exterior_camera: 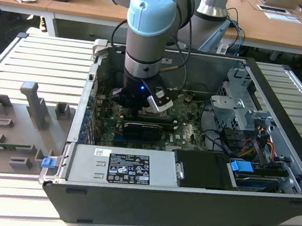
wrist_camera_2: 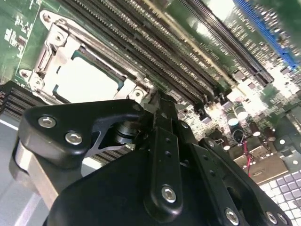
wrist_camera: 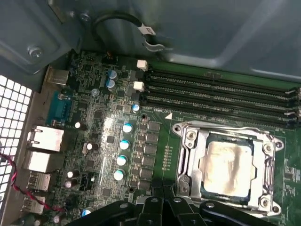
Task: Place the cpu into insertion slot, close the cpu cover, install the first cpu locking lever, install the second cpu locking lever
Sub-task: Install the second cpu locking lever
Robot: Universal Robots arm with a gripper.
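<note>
- Cpu (wrist_camera: 230, 167) seated in the insertion slot (wrist_camera: 205, 188), cpu cover (wrist_camera: 190, 155) closed around it.
- Memory slots (wrist_camera: 221, 92) run just beside the slot.
- Claw (wrist_camera: 162, 200) beside the cover; fingers together, gripping nothing.

1. In the exterior view the arm (exterior_camera: 151, 27) sits right over the socket area, so the cpu there is hidden.
2. In the second wrist view, the gripper (wrist_camera_2: 157, 101) body covers the cpu cover's (wrist_camera_2: 59, 52) near edge.
3. In the first wrist view, the gripper (wrist_camera: 162, 190) is cut off by the frame edge, but its fingertips can be made out.
</note>
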